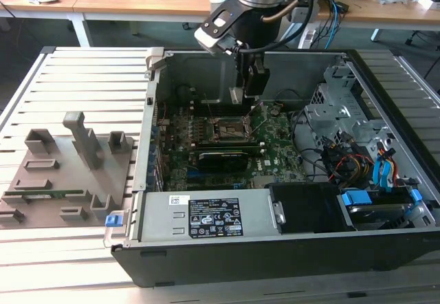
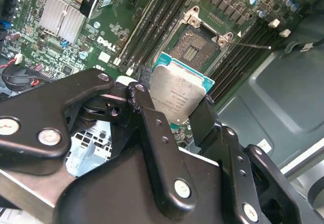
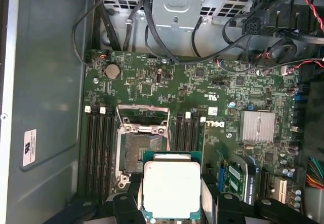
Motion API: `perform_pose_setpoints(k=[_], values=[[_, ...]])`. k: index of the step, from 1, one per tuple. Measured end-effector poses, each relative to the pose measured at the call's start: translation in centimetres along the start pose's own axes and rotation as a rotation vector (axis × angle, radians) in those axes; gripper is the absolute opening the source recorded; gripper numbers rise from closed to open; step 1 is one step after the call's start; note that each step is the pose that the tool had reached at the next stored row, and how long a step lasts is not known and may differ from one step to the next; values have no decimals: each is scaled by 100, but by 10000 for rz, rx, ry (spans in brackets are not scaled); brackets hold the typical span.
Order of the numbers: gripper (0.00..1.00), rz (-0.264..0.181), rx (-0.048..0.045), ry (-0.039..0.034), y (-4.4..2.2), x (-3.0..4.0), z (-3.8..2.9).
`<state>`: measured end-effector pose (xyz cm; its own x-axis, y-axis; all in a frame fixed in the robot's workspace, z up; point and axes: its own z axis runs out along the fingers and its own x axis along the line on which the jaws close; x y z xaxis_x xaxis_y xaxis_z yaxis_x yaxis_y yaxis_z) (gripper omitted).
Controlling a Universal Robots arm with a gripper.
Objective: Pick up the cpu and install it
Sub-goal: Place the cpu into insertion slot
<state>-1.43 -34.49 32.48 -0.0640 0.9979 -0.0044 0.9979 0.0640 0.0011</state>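
The cpu [image 2: 177,93] is a flat square chip with a silvery top and a green rim, and my gripper [image 2: 171,110] is shut on it by two opposite edges. In the first wrist view the cpu [image 3: 171,188] hangs flat between the black fingers [image 3: 125,208], just beside the open dark socket [image 3: 143,150] on the motherboard. In the exterior view my gripper [image 1: 251,96] hangs inside the open computer case [image 1: 275,249], a little above the socket [image 1: 227,128]. The socket [image 2: 195,45] has its metal frame lifted open.
A grey plastic tray [image 1: 62,173] with slots and posts lies on the slatted table at the exterior view's left. Memory slots [image 3: 98,148] flank the socket. Metal brackets, drive cages [image 1: 337,104] and loose cables [image 1: 344,159] crowd the case at the exterior view's right.
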Motion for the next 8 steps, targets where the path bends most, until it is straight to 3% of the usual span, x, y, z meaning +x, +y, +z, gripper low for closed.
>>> perform_pose_setpoints(k=[8], values=[[55,0,0,0,-4,1,87]])
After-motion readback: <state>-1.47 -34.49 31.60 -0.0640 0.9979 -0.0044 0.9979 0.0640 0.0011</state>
